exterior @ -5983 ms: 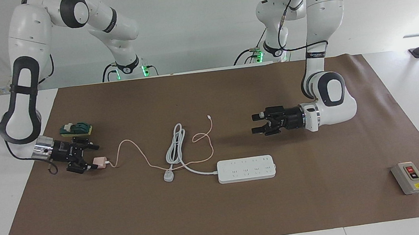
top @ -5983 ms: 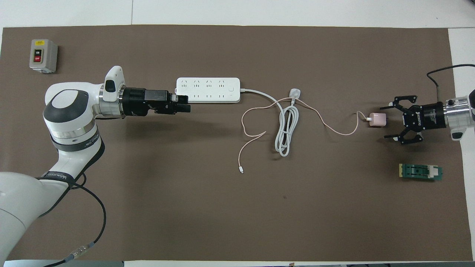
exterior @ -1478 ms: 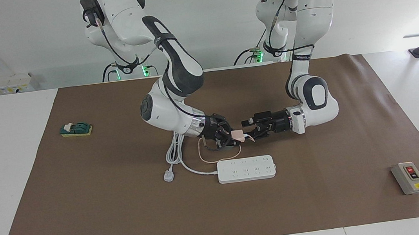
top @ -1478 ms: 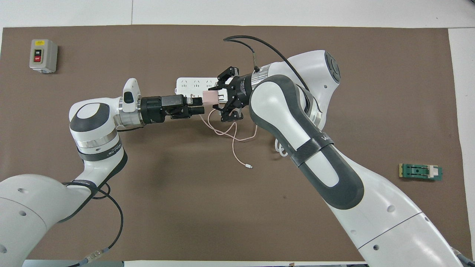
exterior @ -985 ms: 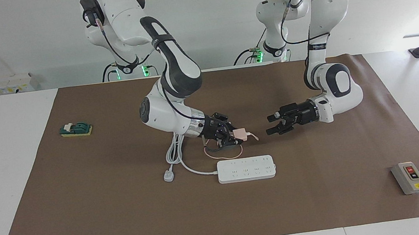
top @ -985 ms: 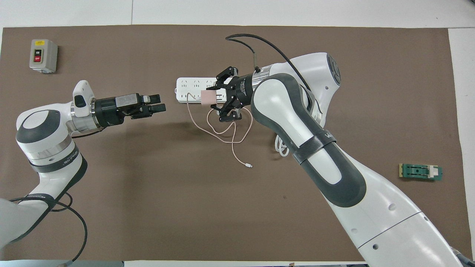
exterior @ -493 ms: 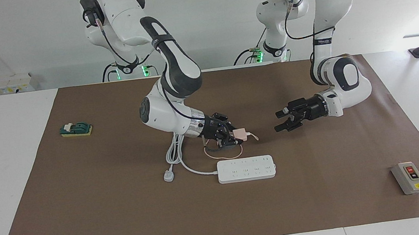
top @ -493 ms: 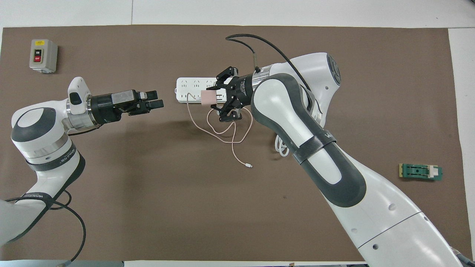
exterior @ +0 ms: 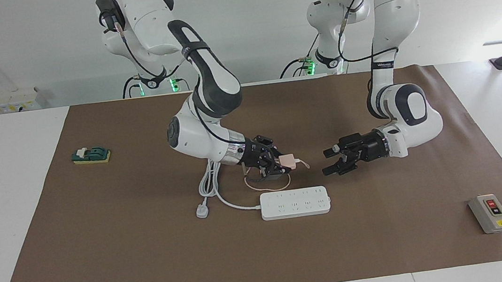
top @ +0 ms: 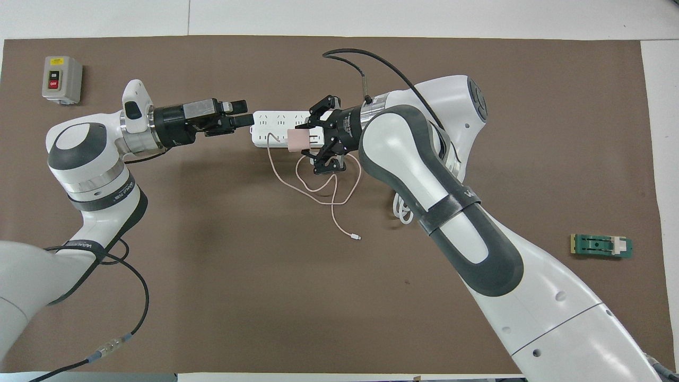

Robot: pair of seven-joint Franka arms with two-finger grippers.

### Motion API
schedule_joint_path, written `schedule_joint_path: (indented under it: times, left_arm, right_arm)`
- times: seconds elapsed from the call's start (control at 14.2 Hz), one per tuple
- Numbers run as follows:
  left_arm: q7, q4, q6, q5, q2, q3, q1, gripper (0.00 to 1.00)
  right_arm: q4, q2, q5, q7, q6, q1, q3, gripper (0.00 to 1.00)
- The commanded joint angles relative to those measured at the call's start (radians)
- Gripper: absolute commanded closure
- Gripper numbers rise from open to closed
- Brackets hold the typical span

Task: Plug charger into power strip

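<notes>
Green block (exterior: 91, 155): a small green and yellow piece on the brown mat (exterior: 152, 266), lying at the right arm's end of the table, at about nine o'clock from the mat's middle in the facing view, well apart from everything else.

White plug (exterior: 201, 211): lies flat on the mat at nine o'clock from the power strip in the facing view; its thick white cord (exterior: 210, 178) loops up toward the robots and runs back into the strip's end.

Right gripper (exterior: 282, 162): held above the mat, reaching in from the right arm's side; its fingers are clamped on the charger.

Charger (exterior: 287, 160): the small pink cube sits in the right gripper's grip, off the table, at about twelve o'clock from the power strip in the facing view and not touching it. In the overhead view it covers part of the strip (top: 298, 139).

Pink cable (top: 329, 196): hangs from the charger and curls in loose loops on the mat nearer to the robots than the strip; its free end (top: 358, 238) lies flat on the mat.

Power strip (exterior: 295, 202): long white bar lying flat near the mat's middle, sockets up.

Left gripper (exterior: 331, 160): held above the mat at two o'clock from the strip in the facing view, pointing toward the charger with a gap between them; its fingers stand apart and hold nothing.

Grey switch box (exterior: 490, 213): sits on the mat at the left arm's end, at four o'clock from the strip in the facing view.
</notes>
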Motion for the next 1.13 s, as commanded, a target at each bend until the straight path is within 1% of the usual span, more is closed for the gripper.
schedule_joint_path:
  times: [0.0,0.35,0.49,0.56,0.77,1.06]
  left_arm:
    - [0.008,0.089,0.033,-0.04,0.078,0.008,-0.063,0.0]
    - [0.01,0.08,0.073,-0.097,0.079,0.009,-0.139,0.0]
    - [0.014,0.044,0.057,-0.097,0.067,0.009,-0.155,0.0]
    - [0.016,0.021,0.054,-0.097,0.059,0.011,-0.159,0.0]
    - [0.027,-0.073,0.013,-0.098,0.0,0.009,-0.151,0.0]
    - [0.051,-0.124,-0.022,-0.097,-0.037,0.009,-0.12,0.0]
  right_arm:
    - [-0.01,-0.004,0.026,-0.032,0.017,-0.001,0.001,1.0]
    - [-0.01,-0.004,0.026,-0.032,0.015,-0.003,0.001,1.0]
    - [-0.01,-0.004,0.026,-0.032,0.014,-0.006,0.001,1.0]
    - [-0.01,-0.004,0.026,-0.032,0.014,-0.006,0.001,1.0]
    - [-0.01,-0.004,0.026,-0.032,0.012,-0.006,0.001,1.0]
    - [-0.01,-0.004,0.026,-0.032,0.012,-0.007,0.001,1.0]
